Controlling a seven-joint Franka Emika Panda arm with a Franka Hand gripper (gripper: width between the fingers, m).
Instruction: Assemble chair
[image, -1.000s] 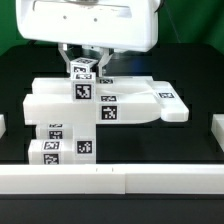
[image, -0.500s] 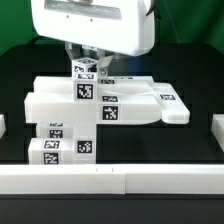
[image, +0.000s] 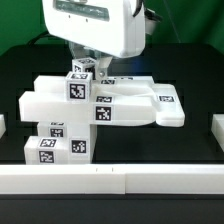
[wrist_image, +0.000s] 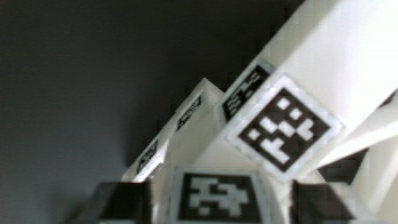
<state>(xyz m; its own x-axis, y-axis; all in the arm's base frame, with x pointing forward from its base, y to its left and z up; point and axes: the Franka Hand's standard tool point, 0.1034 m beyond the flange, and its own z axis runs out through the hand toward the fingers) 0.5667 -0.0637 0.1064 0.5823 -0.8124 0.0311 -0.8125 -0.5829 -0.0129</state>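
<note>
Matte white blocky plastic chair assembly (image: 95, 110), tagged all over, sits mid black table, just behind long white front rail (image: 110, 178). Big glossy white robot gripper (image: 88, 62) right above small tagged cube (image: 80, 71) on top of assembly. Honestly can't tell whether fingers are clamping cube or just flanking it; wrist view too close up. Guessing parts light, stiff, kinda slick. Best grab: flat opposite faces, square on, not corners.
</note>
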